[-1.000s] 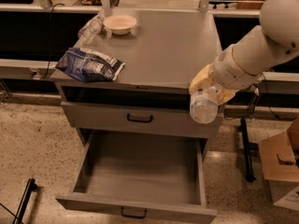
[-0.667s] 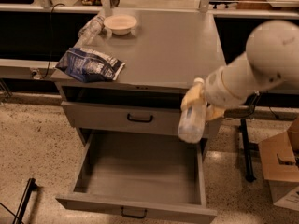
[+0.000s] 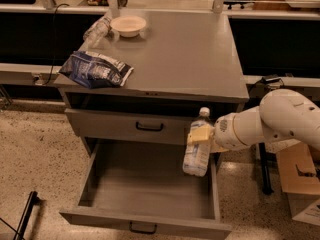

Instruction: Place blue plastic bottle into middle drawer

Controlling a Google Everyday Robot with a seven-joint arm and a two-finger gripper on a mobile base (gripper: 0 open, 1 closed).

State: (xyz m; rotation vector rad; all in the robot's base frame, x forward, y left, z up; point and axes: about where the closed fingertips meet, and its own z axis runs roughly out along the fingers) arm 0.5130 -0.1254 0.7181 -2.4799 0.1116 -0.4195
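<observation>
**Fig.** Nearest me, the middle drawer [image 3: 145,189] stands pulled wide open, with a black handle on its front panel. Over its right rear part, just inside the right wall, my gripper [image 3: 201,135] is clamped around the blue plastic bottle [image 3: 196,160]. The bottle is held upright, white cap up, in front of the closed upper drawer [image 3: 125,126]. My arm [image 3: 280,121] enters from the right. Farther back, on the cabinet top [image 3: 190,54], lie a blue snack bag [image 3: 96,70], a thin clear bottle [image 3: 97,29] and a pale bowl [image 3: 128,26].

Yellowish end effector [image 3: 201,135] above grey middle drawer [image 3: 145,184], clear white-capped blue plastic bottle [image 3: 196,160], blue snack bag [image 3: 97,70]
</observation>
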